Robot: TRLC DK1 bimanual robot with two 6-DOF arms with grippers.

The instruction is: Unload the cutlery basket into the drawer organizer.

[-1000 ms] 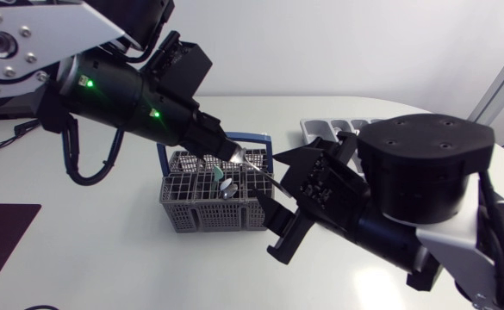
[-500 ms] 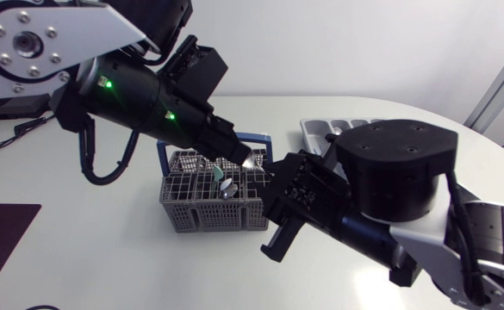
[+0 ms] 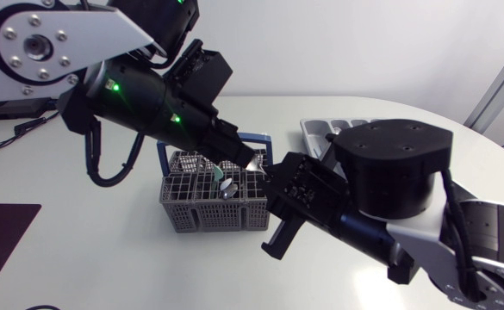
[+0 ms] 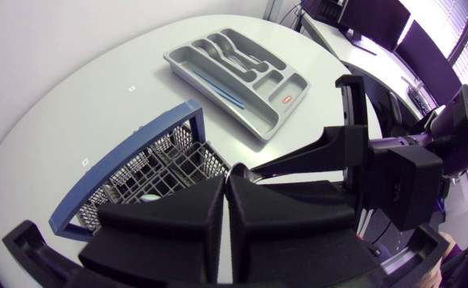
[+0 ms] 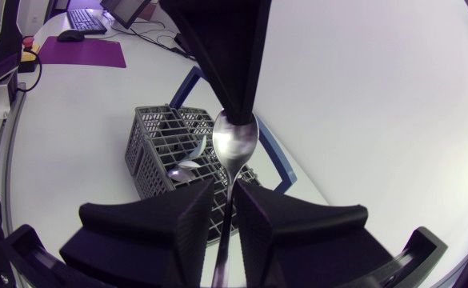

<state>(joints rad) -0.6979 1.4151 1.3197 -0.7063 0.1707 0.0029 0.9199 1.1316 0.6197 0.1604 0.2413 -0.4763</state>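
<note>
two pincers on one spoon, is that what i'm seeing?

yes. the left pincer [image 4: 226, 196] is pressed tight on the bowl end of the spoon [image 5: 235, 142], with no gap between its fingers. it holds the spoon in the air just above the cutlery basket [image 3: 213, 215], handle pointing toward the other arm.

and the right pincer [image 5: 226, 212]?

its fingers are parted only a little. the handle runs straight down between them, and a thin line of light seems to show on each side, so i judge it hasn't clamped.

so which step is this?

a hand-over, by the look of it. one spoon is out of the basket and passing from arm to arm, not yet on its way to the drawer organizer [image 4: 259, 128].

where does that sit?

on the desk [image 3: 105, 250] near the basket, on the right arm's side, with a few pieces in it already.

what does the next move call for?

the right fingers should squeeze the handle firmly before the left lets go of the bowl. release too early and the spoon drops back among the other cutlery [image 3: 224, 185] in the basket.
</note>
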